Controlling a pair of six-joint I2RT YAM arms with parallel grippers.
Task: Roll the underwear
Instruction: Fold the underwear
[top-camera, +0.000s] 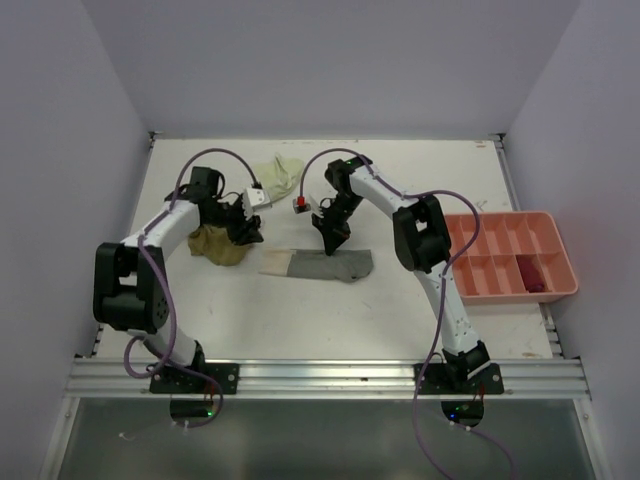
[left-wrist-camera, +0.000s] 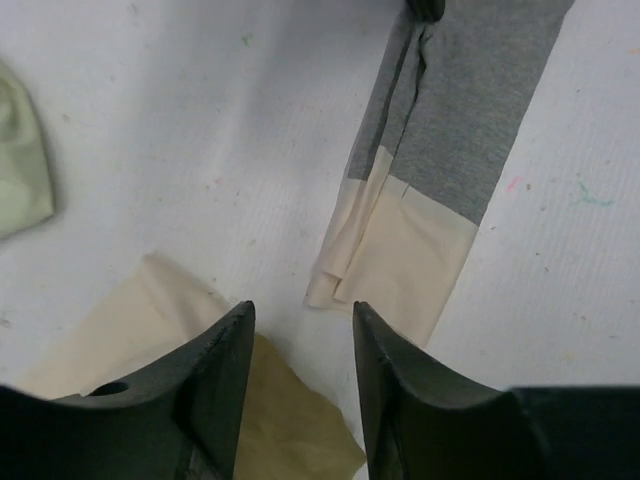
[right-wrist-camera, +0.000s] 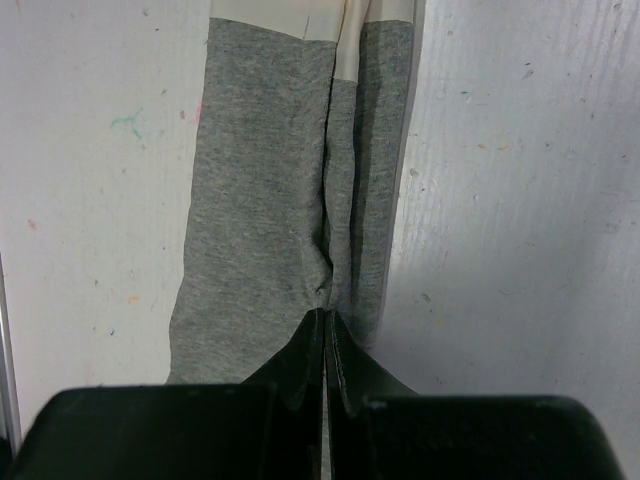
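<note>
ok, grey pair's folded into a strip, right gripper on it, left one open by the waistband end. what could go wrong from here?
1. The right gripper is shut with its tips on the grey underwear's centre crease, where the cloth puckers; dragging or lifting may pull the fold open.
2. The left gripper hangs open above the olive-tan garment's edge, close to the cream waistband; starting the roll there might snag both garments.

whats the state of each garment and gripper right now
grey underwear, folded into a flat strip
olive-tan underwear, crumpled
pale yellow-green underwear, crumpled
dark red underwear, lying in the tray
left gripper, open, empty
right gripper, shut, tips on the grey underwear
</note>
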